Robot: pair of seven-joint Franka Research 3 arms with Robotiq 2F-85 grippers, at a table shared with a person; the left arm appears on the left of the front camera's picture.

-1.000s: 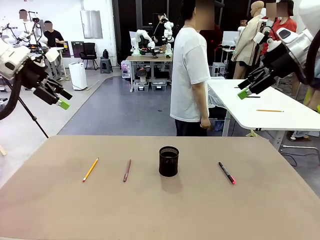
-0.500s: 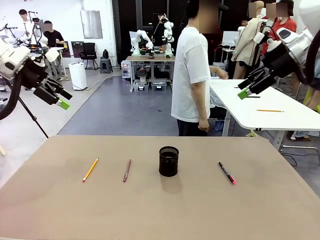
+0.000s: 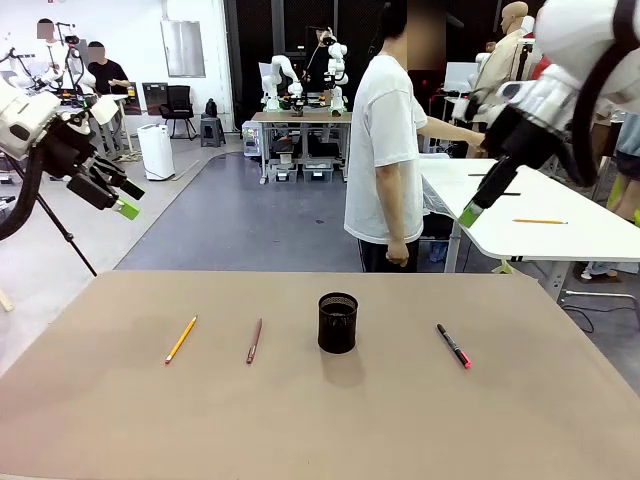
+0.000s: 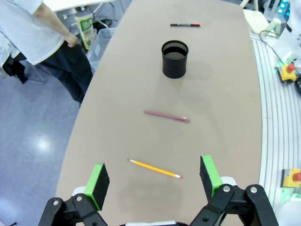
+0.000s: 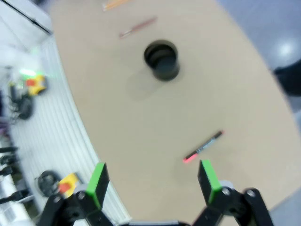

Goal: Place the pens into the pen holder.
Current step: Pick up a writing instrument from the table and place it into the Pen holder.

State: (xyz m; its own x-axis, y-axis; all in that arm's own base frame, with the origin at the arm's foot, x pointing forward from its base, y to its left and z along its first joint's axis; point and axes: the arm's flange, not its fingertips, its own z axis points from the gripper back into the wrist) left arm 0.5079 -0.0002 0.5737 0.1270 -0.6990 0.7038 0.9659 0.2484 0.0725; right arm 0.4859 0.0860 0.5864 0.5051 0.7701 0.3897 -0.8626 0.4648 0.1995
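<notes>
While both arms hang above the table, a person stands beyond the pen holder, side-on at the far edge. Left gripper: high, far left of holder, jaws wide, empty. Right gripper: high right of holder, jaws wide, empty. Holder upright. Left of it: reddish-brown pen, then yellow pencil farther out. Right of it: black red-tipped pen. All lie flat outside it.

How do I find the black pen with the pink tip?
On the big tan table, find the small black mesh cup near the middle. In the front view, one pen lies alone to its right: the black pen with the pink-red tip. The yellow pencil and reddish-brown pen lie left of the cup.
</notes>
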